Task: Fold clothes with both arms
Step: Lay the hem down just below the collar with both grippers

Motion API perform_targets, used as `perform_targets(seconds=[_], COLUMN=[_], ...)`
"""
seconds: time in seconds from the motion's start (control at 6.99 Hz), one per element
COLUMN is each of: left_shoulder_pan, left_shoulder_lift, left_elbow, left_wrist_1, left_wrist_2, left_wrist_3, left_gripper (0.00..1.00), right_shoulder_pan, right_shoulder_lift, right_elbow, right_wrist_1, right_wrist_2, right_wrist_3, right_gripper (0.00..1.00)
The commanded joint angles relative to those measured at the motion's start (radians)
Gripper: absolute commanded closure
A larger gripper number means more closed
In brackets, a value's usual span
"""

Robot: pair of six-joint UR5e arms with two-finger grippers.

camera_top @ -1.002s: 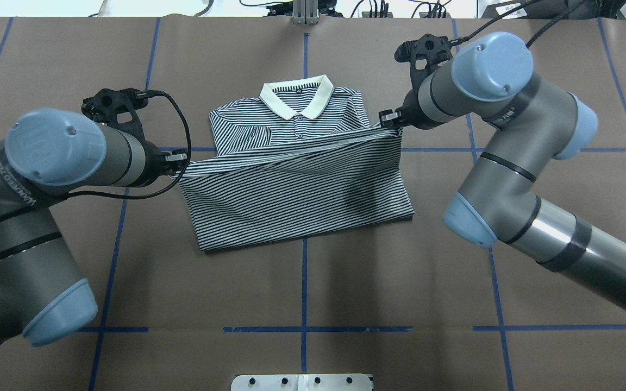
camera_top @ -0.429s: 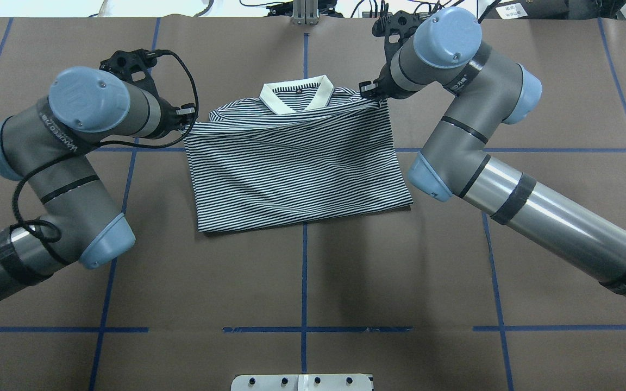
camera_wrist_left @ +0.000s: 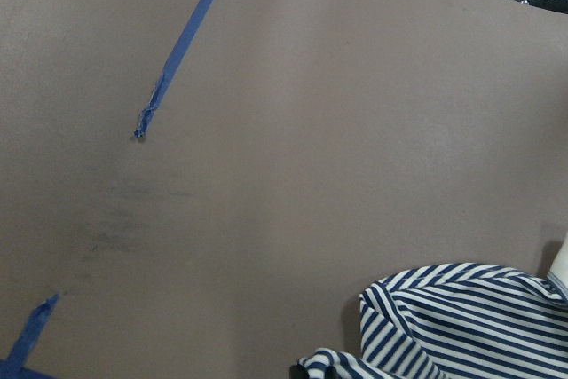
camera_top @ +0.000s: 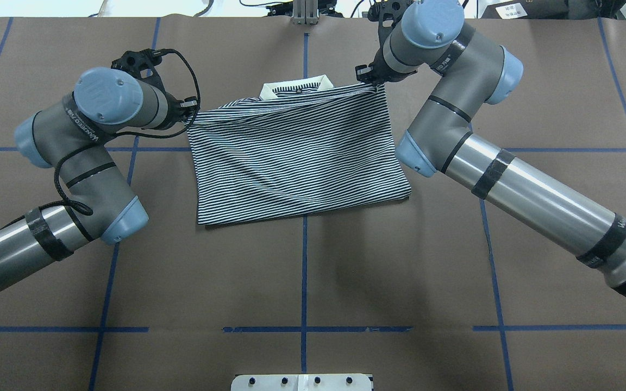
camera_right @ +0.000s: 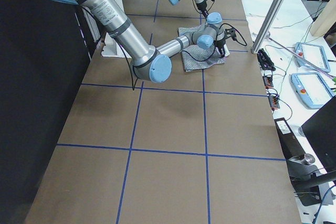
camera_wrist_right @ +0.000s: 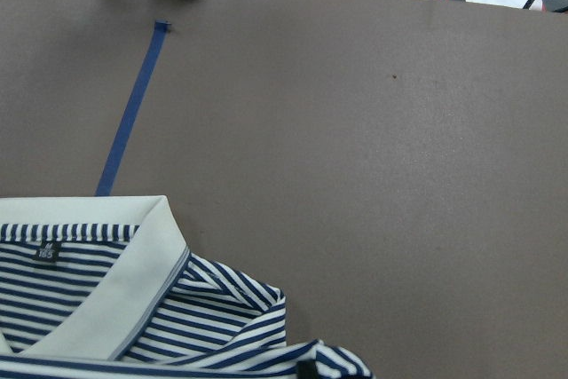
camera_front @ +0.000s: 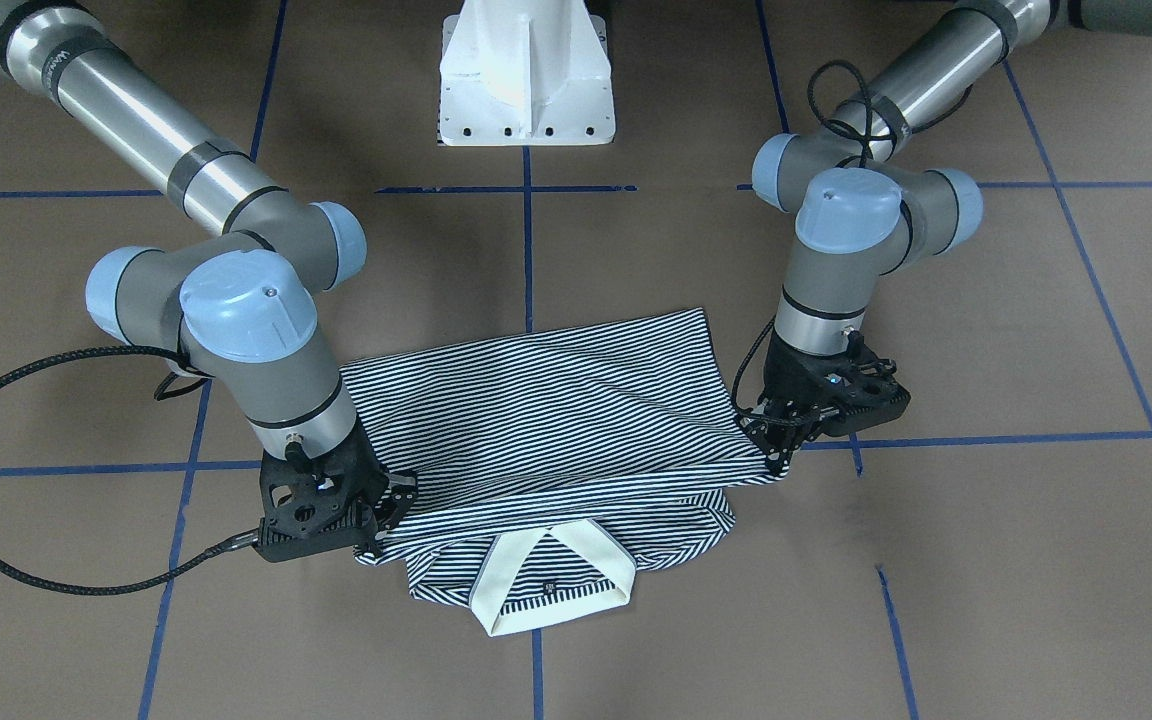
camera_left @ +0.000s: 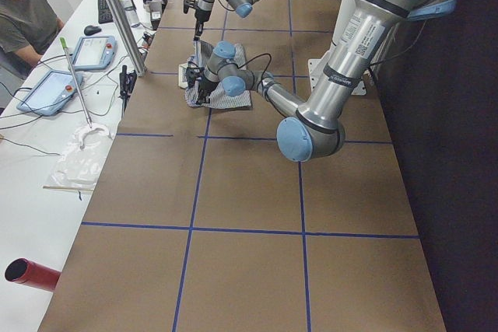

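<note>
We see the shirt [camera_top: 296, 157] lying on the table [camera_top: 400, 260], its lower half doubled over the chest so that the carried edge reaches almost to the collar [camera_top: 298, 86], which peeks out just beyond it. The left gripper [camera_top: 189, 111] is pinched onto the edge's corner well left of the collar and a little nearer the robot. The right gripper [camera_top: 366, 77] is pinched onto the other corner just right of the collar, with the edge stretched between them.

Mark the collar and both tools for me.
collar [camera_front: 498, 585]: front-facing view, its cream band.
left tool [camera_top: 189, 110]: overhead view, between fingertips pinching the shirt [camera_top: 302, 163].
right tool [camera_top: 364, 77]: overhead view, between fingertips pinching the shirt.
</note>
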Motion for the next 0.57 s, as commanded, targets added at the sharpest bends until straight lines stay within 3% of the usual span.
perform_targets(seconds=[0.0, 0.43], left_shoulder_pan=[0.0, 0.0], left_shoulder_lift=[-0.012, -0.02], left_elbow=[0.013, 0.012], left_wrist_1=[-0.012, -0.012], left_wrist_2=[0.0, 0.0], left_wrist_3=[-0.009, -0.019], left_gripper=[1.0, 1.0], right_shoulder_pan=[0.003, 0.009], right_shoulder_lift=[0.02, 0.031], right_elbow=[-0.027, -0.073], right_wrist_1=[0.001, 0.038], right_wrist_2=[-0.002, -0.017], right_wrist_3=[-0.002, -0.005], right_gripper=[1.0, 1.0])
